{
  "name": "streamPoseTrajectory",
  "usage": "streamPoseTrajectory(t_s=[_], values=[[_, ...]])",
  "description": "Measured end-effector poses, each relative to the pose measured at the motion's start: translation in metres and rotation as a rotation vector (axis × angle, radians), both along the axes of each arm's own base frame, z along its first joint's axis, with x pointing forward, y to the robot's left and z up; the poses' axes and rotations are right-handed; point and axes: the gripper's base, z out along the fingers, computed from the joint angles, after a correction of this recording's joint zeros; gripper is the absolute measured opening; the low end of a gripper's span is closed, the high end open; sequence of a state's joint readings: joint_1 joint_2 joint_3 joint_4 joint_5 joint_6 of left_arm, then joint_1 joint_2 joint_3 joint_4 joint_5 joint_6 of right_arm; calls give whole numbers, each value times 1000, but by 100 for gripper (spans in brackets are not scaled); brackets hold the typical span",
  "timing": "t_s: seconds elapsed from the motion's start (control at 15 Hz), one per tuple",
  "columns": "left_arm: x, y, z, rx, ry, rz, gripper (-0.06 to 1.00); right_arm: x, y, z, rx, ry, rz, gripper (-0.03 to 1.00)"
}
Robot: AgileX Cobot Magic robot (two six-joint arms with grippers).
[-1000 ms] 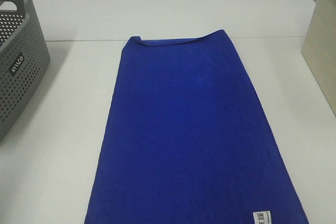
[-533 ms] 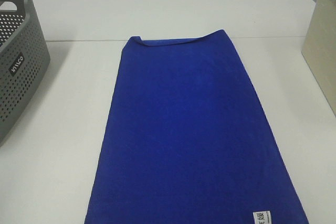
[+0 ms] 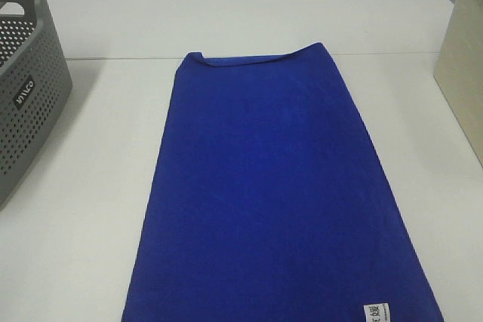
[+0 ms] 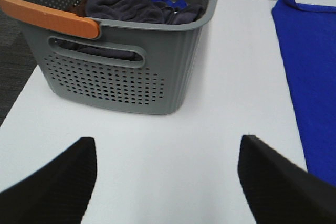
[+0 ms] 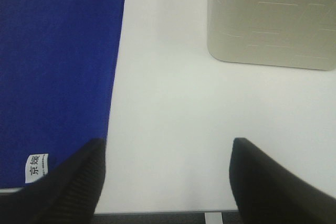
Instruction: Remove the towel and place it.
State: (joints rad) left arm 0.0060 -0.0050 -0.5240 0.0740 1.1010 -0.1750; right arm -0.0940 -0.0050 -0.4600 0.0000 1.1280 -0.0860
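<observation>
Towel (image 3: 275, 194) flat, unmoved since before.

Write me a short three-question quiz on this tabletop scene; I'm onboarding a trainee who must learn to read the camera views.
1. True or false: the towel lies flat on the table, outside the grey basket.
2. Which container does the right wrist view show beside the towel's tag corner? A) a red bucket B) the beige bin C) a glass jar
3. Fill in: the left gripper and the right gripper both hang with their jaws ____, holding nothing.

Key: 1 true; 2 B; 3 open.
</observation>
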Motion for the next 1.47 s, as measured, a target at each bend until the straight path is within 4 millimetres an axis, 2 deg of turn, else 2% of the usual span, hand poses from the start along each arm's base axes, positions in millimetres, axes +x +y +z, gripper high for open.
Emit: streamPoseTrajectory(t_s=[0.27,1.47], values=[[1,-10,0,20,-8,-133,69,2,0,-1,12,-10,-11,67],[1,-8,0,47,-9,-126,69,2,0,-1,17,-11,-14,67]])
